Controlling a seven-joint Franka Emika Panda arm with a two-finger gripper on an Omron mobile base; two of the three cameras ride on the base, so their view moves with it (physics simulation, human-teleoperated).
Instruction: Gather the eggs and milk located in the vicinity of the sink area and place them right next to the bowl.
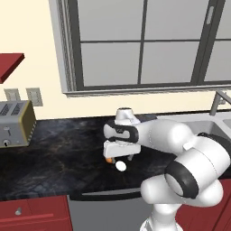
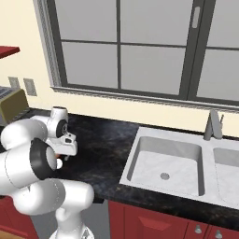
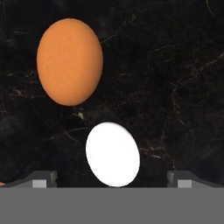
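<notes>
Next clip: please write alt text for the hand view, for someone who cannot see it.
Two eggs lie apart on a black marbled counter, seen from close above: an orange-brown egg at upper left and a white egg nearer the camera. The open gripper has one fingertip on either side of the white egg, touching neither egg.

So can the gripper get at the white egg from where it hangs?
Probably yes: the open gripper hangs right over the white egg, jaws either side; the orange egg lies apart.

A toaster (image 1: 16,122) stands on the black counter (image 1: 58,158) below a window (image 1: 144,43)
</notes>
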